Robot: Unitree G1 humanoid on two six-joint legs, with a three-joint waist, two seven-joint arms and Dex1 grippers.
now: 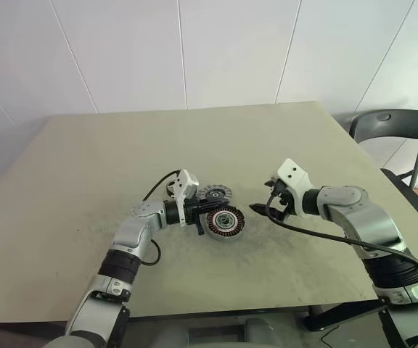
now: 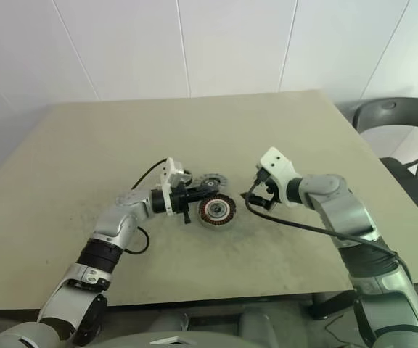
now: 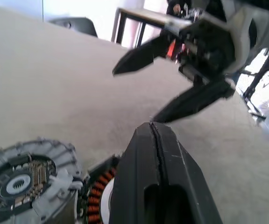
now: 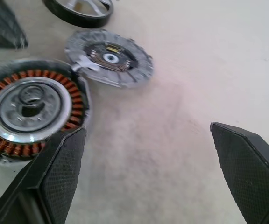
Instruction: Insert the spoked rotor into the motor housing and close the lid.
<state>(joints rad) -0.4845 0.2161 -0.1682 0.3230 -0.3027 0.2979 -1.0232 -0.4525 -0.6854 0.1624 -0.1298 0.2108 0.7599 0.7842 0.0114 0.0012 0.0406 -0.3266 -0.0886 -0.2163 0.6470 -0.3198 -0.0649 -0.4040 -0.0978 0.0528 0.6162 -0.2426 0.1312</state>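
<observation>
left claw (image 3: 158,154) is pressed tight together, fingers meeting along a thin seam with nothing between them, hanging level right over the motor housing (image 1: 226,222). it looks set to steady or nudge that ring rather than pick anything up, though whether the tips actually touch the housing is hard to say from here. right claw (image 4: 148,154) stands spread wide and empty, tilted down toward the bench (image 1: 85,181), a little way off to the housing's right, well placed to come in for one of the loose parts.

outward now: the housing lies flat on the bench, open side up, copper windings ringing the metal hub, so it's ready to receive. the lid (image 4: 109,57), the grey scalloped disc, lies just behind it, its edge right up against the housing's rim. beyond the lid lies the spoked rotor (image 4: 81,9), black rim, shiny face, flat on the bench and untouched.

so nothing is seated yet; the rotor has to go in first, and the wide right claw seems the likelier one to fetch it.
</observation>
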